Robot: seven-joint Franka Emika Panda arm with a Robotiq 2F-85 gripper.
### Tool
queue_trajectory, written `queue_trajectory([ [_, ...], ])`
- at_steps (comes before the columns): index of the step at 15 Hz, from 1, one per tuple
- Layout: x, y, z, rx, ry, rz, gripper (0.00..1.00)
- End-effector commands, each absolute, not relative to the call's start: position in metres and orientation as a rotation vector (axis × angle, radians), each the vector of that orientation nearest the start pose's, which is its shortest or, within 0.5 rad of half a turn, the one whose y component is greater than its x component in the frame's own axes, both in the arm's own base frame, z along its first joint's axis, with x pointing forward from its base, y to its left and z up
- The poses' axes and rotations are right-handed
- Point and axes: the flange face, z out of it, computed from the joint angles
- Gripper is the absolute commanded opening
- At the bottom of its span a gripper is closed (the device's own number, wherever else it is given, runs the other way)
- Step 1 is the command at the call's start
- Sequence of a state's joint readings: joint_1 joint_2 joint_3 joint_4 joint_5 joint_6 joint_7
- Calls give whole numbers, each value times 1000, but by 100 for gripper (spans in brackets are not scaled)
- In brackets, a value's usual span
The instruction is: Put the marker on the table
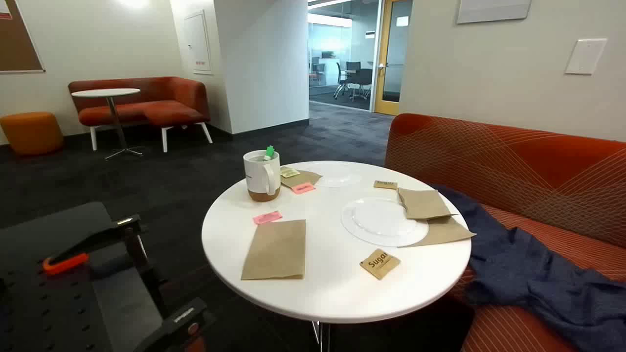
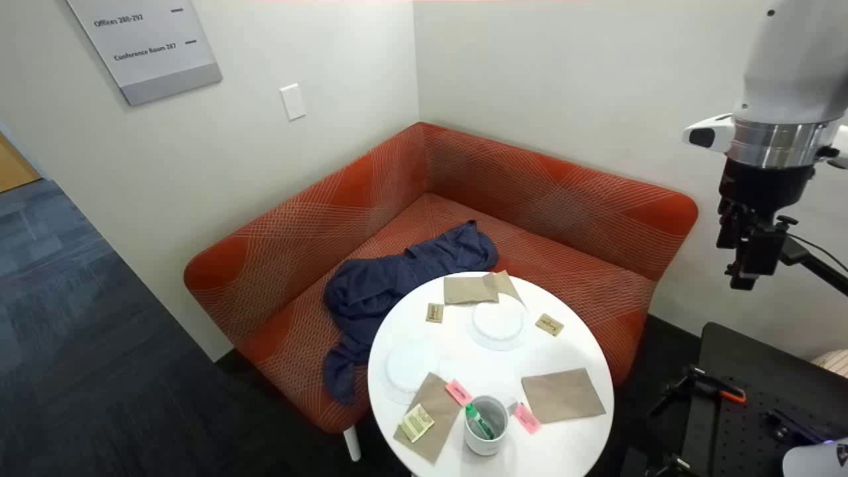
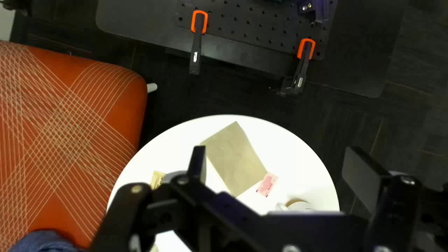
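The green marker with a lighter part stands tilted inside a white cup with a brown base. Both show in the other exterior picture, the marker leaning in the cup. The cup stands on the round white table, which also shows in an exterior view. In the wrist view the cup is mostly hidden behind the gripper, and the marker is hidden. My gripper is open and empty, high above the table. It also shows in an exterior view, apart from everything.
Brown napkins, two clear plates, pink packets and sugar packets lie on the table. A red sofa with a dark blue cloth borders it. Clamps with orange handles hold the black robot base plate.
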State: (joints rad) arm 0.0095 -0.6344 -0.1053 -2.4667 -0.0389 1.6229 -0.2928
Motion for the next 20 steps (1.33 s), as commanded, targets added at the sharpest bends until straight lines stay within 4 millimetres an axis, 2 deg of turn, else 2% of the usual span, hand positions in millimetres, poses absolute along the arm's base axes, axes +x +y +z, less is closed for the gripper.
queue_trajectory([
  [1,334,-39,493,-3043,-352,314,100],
  [11,334,-39,493,-3043,-352,314,100],
  [16,353,-15,481,-3057,-360,292,100],
  [20,374,12,464,-3070,-357,272,100],
])
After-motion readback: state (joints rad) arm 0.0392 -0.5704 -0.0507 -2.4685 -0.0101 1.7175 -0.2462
